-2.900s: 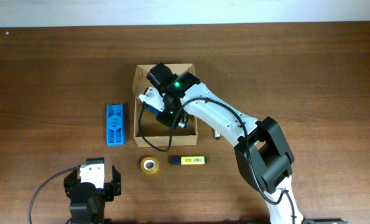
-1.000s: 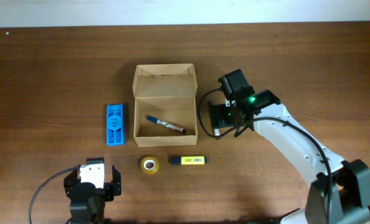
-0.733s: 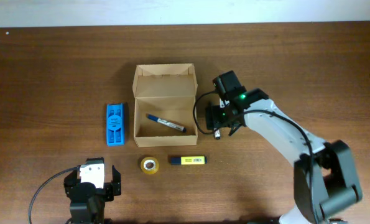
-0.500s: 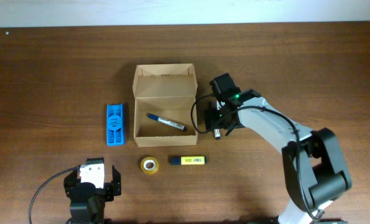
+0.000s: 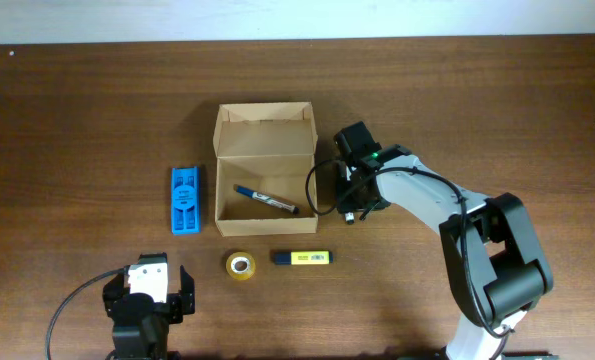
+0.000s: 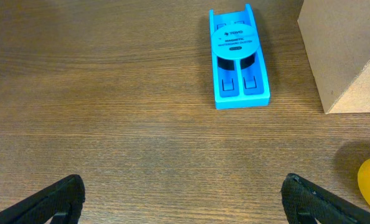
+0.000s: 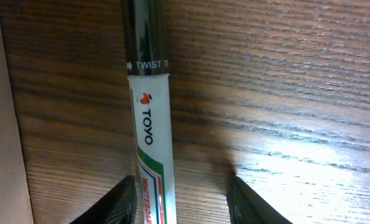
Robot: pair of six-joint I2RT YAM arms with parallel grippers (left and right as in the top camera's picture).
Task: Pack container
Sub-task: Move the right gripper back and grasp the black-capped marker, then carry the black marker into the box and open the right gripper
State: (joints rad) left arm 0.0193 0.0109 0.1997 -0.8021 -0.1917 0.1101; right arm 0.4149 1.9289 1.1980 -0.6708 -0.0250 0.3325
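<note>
We hold our right pincer [image 7: 181, 198] released astride the white marker [image 7: 148, 143] lying at three o'clock from the container [image 5: 243, 212], poised to pack it.

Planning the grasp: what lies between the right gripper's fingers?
A white marker with a black cap, on the table; the right wrist view shows it.

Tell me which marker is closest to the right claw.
The white Toyo marker with black cap, on the table, straddled by the right claw. The blue marker is inside the container; the yellow highlighter lies farther off.
</note>
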